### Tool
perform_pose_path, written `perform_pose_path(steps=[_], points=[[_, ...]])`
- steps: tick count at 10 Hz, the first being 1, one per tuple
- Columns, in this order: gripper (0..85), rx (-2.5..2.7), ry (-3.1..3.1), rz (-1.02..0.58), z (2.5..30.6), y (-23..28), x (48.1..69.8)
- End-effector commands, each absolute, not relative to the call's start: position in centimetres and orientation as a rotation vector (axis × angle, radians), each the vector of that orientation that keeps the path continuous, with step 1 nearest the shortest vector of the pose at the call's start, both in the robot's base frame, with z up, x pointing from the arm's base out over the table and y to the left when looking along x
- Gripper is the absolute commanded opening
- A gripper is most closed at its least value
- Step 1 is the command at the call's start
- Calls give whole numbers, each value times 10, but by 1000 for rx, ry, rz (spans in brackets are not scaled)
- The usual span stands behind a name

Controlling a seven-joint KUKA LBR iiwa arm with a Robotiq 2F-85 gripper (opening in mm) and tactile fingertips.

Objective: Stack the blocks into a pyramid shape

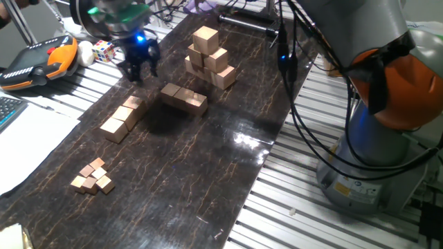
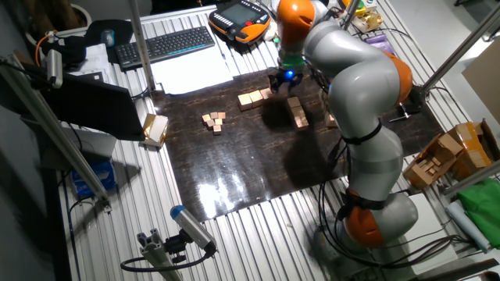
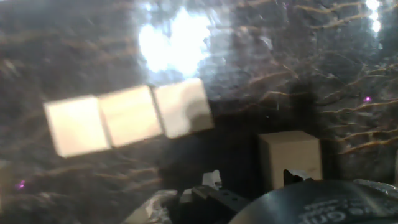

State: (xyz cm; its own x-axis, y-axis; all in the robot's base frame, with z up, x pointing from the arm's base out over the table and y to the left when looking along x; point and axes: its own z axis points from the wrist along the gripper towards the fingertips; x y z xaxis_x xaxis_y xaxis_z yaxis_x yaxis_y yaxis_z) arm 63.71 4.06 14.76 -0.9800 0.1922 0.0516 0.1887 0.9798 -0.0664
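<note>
A row of three light-tan blocks (image 1: 121, 117) lies on the dark mat (image 1: 208, 173), left of centre. A second row of blocks (image 1: 184, 97) lies nearer the middle. A stepped pile of blocks shows. My gripper (image 1: 140, 69) hangs above the mat beyond the left row, fingers apart, with nothing between them. The other fixed view shows the gripper (image 2: 283, 80) between the left row (image 2: 251, 97) and the second row (image 2: 297, 111). The hand view shows the row of three (image 3: 127, 115) and a single block (image 3: 290, 158) to its right; my fingertips show at the bottom.
A taller stack of bigger cubes (image 1: 210, 57) stands behind the second row. Tiny pinkish-tan cubes (image 1: 93, 176) lie in a cluster at the mat's near left. A Rubik's cube (image 1: 104, 50) and an orange pendant (image 1: 41, 61) sit off the mat at the far left.
</note>
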Motion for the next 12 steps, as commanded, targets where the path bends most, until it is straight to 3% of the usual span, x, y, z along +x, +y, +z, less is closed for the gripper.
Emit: perform_pose_path(steps=[1,8,12], points=[[557,-361,-3103,78,147,76,638],[557,-336,-3080,93,149,80,637],[480,-279,-3076,169,149,80,637]])
